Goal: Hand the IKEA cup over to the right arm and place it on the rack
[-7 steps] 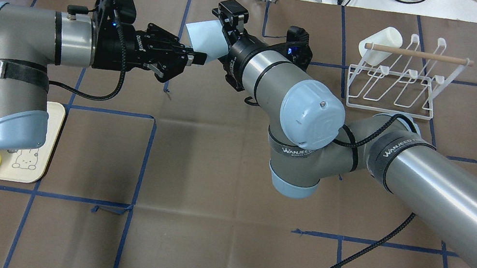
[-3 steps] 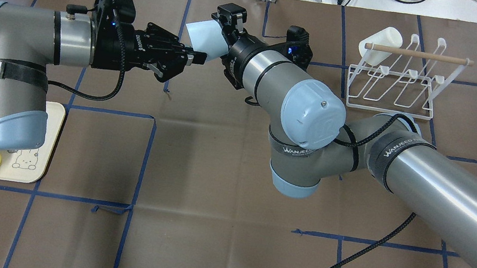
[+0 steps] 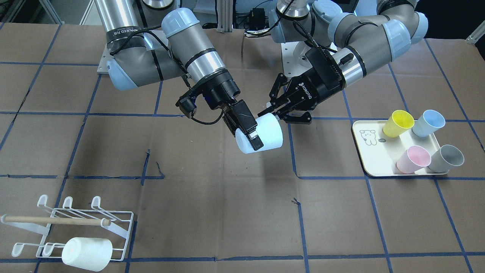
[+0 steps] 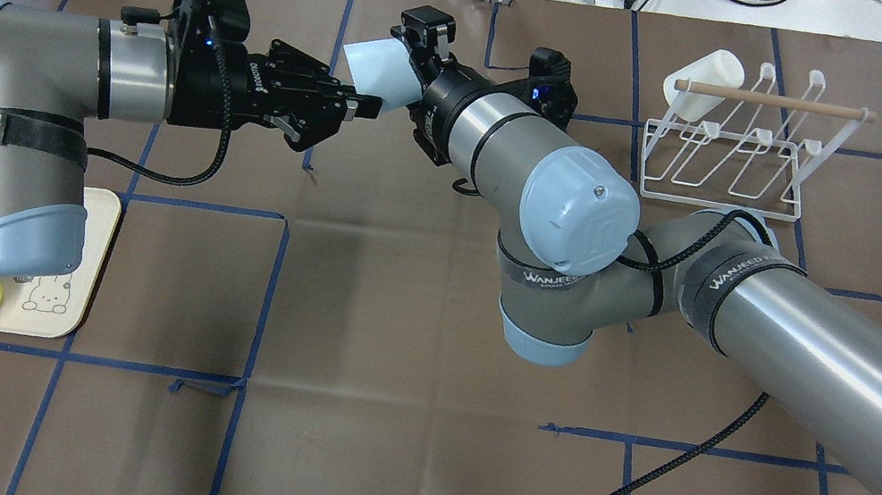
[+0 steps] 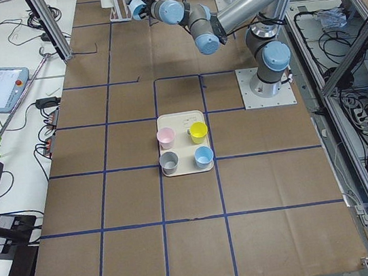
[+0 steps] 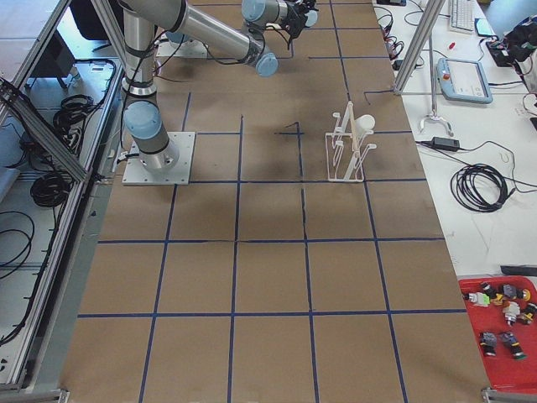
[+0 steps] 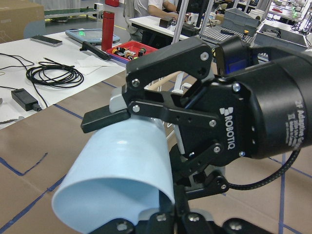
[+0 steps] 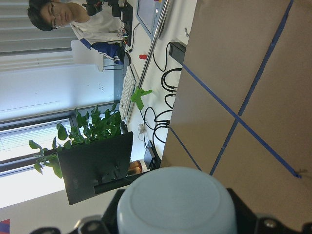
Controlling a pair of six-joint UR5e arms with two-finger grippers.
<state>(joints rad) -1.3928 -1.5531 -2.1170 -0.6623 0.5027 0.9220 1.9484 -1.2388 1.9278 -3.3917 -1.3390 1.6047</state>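
Front-facing view: the right claw point(image 3: 254, 138) is clamped on the pale blue cup point(image 3: 267, 131), which it holds on its side above the middle of the table point(image 3: 212, 212). The left claw point(image 3: 278, 110) is almost shut, its fingertips at the cup's wall (whether they touch cannot be told). Overhead view: against a second ago you find little change. The left arm has slid slightly toward the view's left, while the cup and the right claw have hardly shifted. Read this as the release just starting, after which the right arm alone carries the cup. Side views: both claws are too small to judge. Left wrist view: the cup's open mouth faces you. Right wrist view: its closed base fills the lower frame. The rack point(image 3: 57, 220), with one white cup point(image 3: 87, 253) on it, stands well apart, so carrying and placing remain.
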